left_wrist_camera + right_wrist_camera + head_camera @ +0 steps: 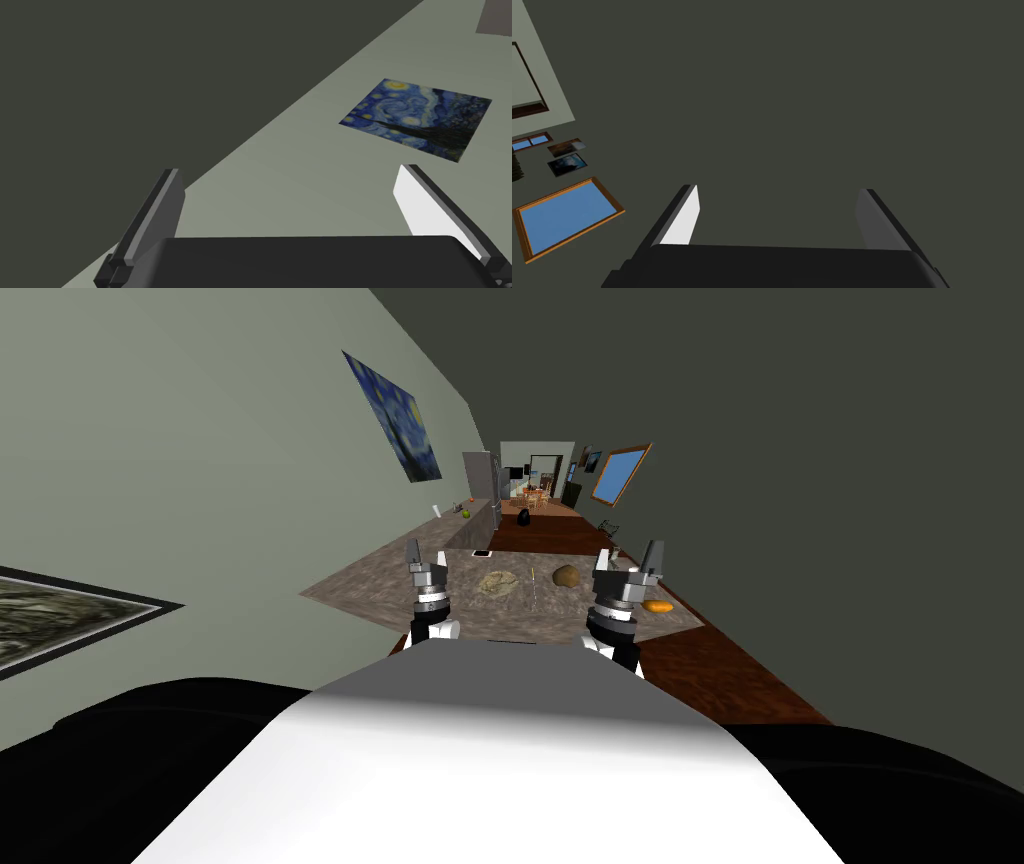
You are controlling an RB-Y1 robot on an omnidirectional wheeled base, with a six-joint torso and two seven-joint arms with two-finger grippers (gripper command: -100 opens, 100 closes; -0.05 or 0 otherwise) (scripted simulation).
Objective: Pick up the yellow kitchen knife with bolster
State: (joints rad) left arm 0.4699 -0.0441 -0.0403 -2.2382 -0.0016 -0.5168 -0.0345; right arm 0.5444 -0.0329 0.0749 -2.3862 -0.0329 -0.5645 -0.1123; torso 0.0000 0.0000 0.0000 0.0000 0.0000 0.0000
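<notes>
A thin yellowish knife (534, 586) lies on the mottled grey-brown counter (370, 583), between a flat beige item (498, 581) and a round brown loaf (566, 576). My left gripper (426, 557) is raised upright over the counter's near part, left of the knife, fingers open and empty. My right gripper (628, 559) is raised upright to the knife's right, also open and empty. In the left wrist view the left gripper (295, 200) points at a wall, and in the right wrist view the right gripper (777, 217) points at a dark surface.
An orange item (657, 606) lies on the counter by the right gripper. A small white device (482, 553) sits at the counter's far edge. Farther along stand a second counter with fruit (466, 513) and a grey fridge (482, 474). Dark wood floor (720, 678) runs to the right.
</notes>
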